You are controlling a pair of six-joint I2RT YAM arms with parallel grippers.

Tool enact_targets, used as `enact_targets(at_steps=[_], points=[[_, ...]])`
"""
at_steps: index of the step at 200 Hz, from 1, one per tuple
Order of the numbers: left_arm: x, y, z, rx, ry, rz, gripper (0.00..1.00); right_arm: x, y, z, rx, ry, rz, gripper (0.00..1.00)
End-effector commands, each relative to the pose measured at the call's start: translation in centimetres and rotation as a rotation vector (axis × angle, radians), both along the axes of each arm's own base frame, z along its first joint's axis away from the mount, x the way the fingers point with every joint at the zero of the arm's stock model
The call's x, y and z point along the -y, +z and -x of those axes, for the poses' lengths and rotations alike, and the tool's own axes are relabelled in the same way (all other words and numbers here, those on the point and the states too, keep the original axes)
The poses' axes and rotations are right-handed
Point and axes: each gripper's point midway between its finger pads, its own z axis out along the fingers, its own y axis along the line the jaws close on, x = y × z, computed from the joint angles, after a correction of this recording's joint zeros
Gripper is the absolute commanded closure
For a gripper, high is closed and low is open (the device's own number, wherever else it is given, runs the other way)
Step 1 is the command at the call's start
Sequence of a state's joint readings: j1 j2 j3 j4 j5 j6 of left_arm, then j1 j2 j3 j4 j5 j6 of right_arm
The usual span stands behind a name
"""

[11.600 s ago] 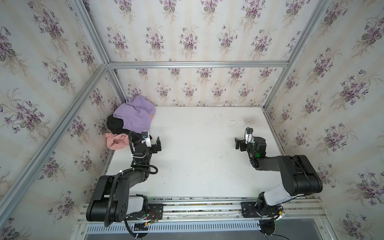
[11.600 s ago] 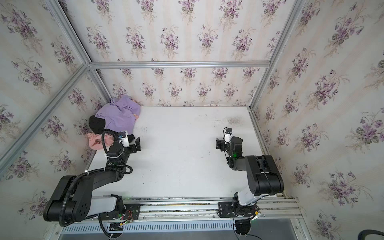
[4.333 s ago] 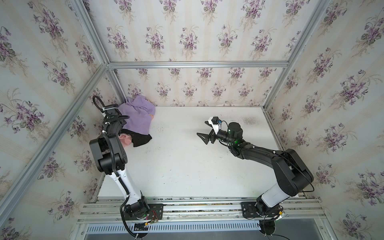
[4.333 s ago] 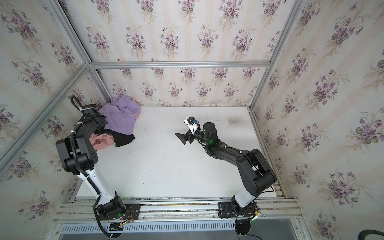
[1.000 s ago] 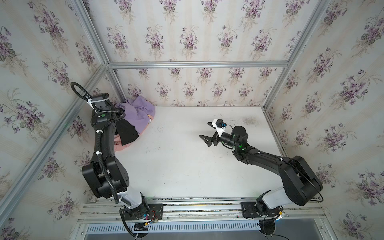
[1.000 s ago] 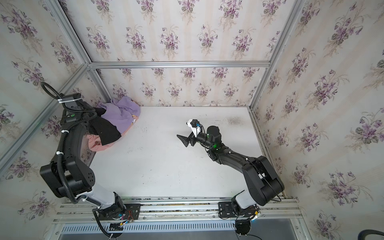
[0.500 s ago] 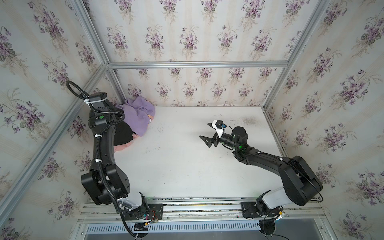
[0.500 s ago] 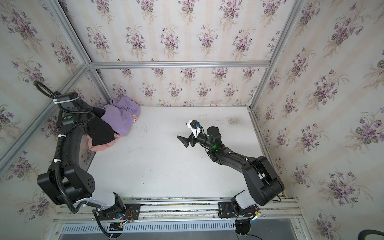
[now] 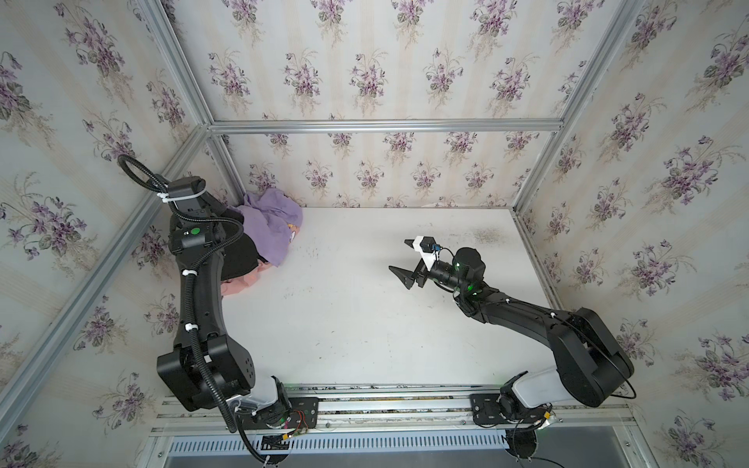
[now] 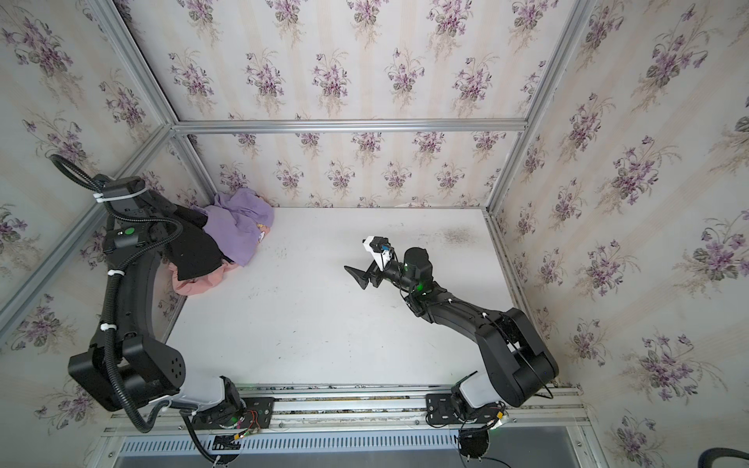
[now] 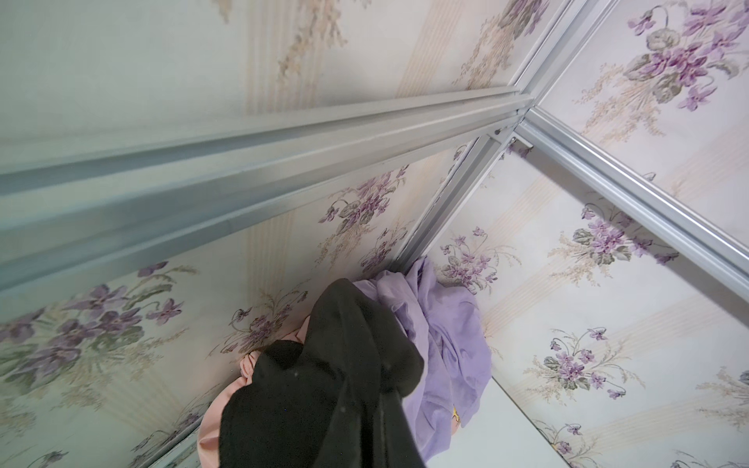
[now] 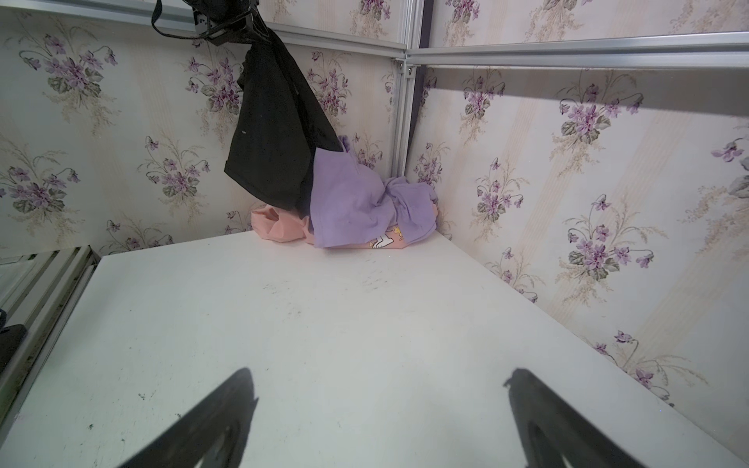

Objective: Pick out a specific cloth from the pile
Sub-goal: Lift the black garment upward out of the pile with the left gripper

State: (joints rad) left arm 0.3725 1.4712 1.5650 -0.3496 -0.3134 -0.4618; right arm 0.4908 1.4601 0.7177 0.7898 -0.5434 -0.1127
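Right wrist view: the left claw (image 12: 247,32) is clamped on the top of the black cloth (image 12: 275,133). The black cloth hangs above the pile (image 12: 409,210), and its lower end reaches the pile behind the lilac cloth (image 12: 356,198) and over the pink cloth (image 12: 275,225). A small white-and-yellow cartoon print (image 12: 383,242) shows at the pile's front edge; no lettering can be read. The right claw (image 12: 380,375) stands wide apart over the bare tabletop (image 12: 324,316), well apart from the pile.

Left wrist view: the black cloth (image 11: 324,385) drapes down toward the pile behind the claw's closed fingers.

Both top views: the black cloth (image 9: 241,255) (image 10: 194,251) shows between the pile's lilac and pink cloths, partly under the left arm (image 10: 129,283).
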Motion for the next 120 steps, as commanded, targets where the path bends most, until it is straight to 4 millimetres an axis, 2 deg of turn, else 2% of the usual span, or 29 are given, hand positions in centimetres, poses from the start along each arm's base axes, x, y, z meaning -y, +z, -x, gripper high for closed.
enact_targets(at_steps=[1,50,120], points=[[0.2,2.2,0.1,0.080,0.003,-0.006,0.96,0.0,0.9,0.2,0.032,0.000,-0.010,0.00],[0.8,4.0,0.7,0.130,-0.008,-0.005,0.96,0.1,1.4,0.5,0.037,0.000,-0.016,0.00],[1.5,8.0,1.9,0.221,-0.024,-0.024,0.95,0.1,2.2,0.7,0.045,-0.003,-0.020,0.00]])
